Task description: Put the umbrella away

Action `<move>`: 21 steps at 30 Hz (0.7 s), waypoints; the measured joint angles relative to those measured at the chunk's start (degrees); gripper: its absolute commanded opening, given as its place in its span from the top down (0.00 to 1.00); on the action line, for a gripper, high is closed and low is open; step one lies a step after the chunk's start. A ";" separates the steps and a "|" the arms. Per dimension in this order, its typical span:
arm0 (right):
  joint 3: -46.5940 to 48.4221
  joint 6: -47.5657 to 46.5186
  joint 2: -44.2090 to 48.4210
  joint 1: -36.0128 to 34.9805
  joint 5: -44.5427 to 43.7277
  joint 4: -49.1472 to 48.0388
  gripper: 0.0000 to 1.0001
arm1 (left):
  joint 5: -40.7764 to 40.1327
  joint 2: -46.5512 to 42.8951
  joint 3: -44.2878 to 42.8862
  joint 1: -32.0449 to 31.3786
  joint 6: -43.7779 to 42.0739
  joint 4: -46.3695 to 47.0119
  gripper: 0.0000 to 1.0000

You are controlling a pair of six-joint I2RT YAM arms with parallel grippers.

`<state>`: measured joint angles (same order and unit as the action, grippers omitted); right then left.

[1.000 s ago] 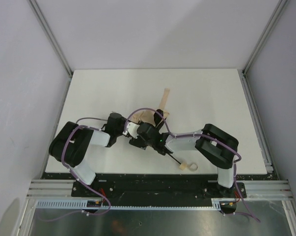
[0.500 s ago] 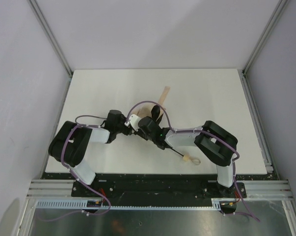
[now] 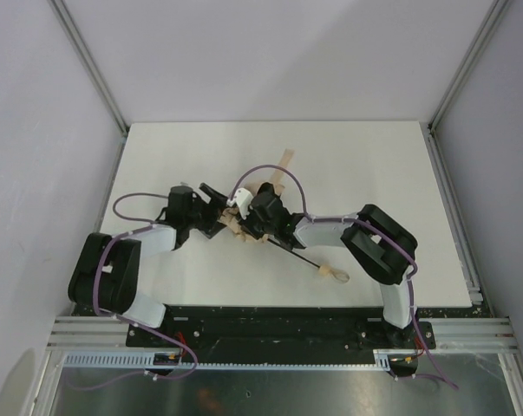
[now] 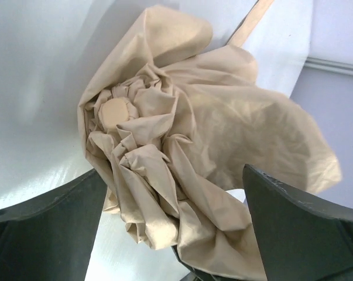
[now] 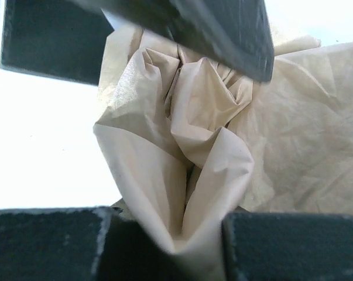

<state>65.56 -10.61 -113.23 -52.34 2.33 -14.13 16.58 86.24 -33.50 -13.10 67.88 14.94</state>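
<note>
grip passes from left to right on the bunched canopy

left: the left fingers, a second ago nipped narrow on the cloth, now stand wide, with the crumpled canopy loose between them and not clamped. the left arm has swung out toward the left edge of the white surface.

centre: the compact umbrella of tan-beige fabric, with a thin black shaft, lies collapsed but untidy near the middle of the surface. its folds are bunched around a pale tip cap, and its flat tan closure strap trails toward the far side.

right: the right fingers, wide a second ago, have drawn in to a narrow gap and pinch a fold of the canopy. the small pale knob handle with its loop points toward the near right and has shifted a little.

reading: the hold has changed arms, so the freed left arm can probably regrasp to gather the cloth. the strap is not yet fastened.
</note>
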 measured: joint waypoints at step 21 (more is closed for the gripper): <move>11.23 17.03 -8.57 8.59 25.24 4.87 1.00 | 8.90 -19.93 14.10 7.10 -0.74 -0.98 0.01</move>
<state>76.79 6.42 -121.80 -43.75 27.57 -9.26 25.47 66.30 -19.40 -6.00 67.13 13.96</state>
